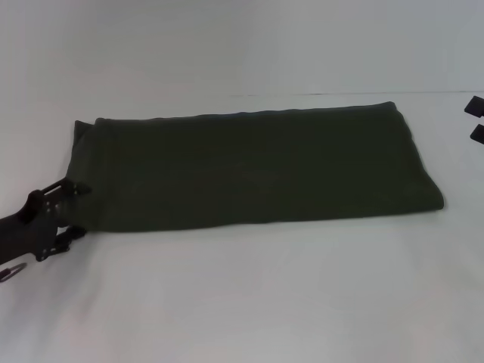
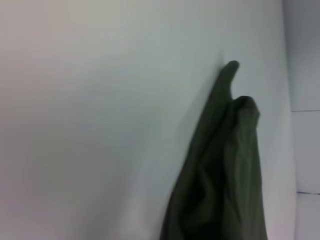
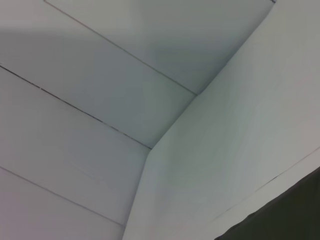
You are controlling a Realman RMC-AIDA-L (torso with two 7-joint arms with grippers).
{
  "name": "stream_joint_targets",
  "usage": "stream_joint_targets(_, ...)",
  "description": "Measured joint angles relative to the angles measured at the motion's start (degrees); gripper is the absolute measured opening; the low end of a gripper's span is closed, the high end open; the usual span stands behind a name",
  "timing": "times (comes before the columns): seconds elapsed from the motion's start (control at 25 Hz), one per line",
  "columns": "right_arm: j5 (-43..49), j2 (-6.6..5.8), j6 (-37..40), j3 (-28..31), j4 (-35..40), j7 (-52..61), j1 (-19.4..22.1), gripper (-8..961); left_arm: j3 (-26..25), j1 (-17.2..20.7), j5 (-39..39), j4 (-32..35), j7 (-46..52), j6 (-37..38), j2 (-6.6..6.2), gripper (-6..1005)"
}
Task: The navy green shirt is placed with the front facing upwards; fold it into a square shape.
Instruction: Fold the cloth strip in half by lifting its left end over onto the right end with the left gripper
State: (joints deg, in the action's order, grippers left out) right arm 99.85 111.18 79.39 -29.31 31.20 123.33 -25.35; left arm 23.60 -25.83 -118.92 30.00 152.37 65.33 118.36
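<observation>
The navy green shirt lies on the white table, folded into a long dark olive rectangle running left to right. Its lettering and neck are hidden. My left gripper is at the shirt's left end near the front corner, with its jaws apart and the cloth edge between them. The left wrist view shows a rumpled fold of the shirt on the table. My right gripper is at the far right edge of the head view, off the shirt, jaws apart and empty. A dark corner of cloth shows in the right wrist view.
The white table spreads in front of and around the shirt. A white wall rises behind the table's far edge. The right wrist view shows white wall panels.
</observation>
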Motion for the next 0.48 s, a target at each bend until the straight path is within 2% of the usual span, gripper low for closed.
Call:
stream_joint_targets(0.24, 0.0, 0.01, -0.1, 0.2, 0.0, 0.0, 0.1, 854, 0.5, -1.7, -0.7, -0.5, -0.1, -3.0, -0.07, 888)
stream_joint_targets(0.48, 0.0, 0.1, 0.0, 0.4, -0.1, 0.0, 0.3, 854, 0.5, -3.0, -1.2, -0.7, -0.2, -4.9, -0.1, 827)
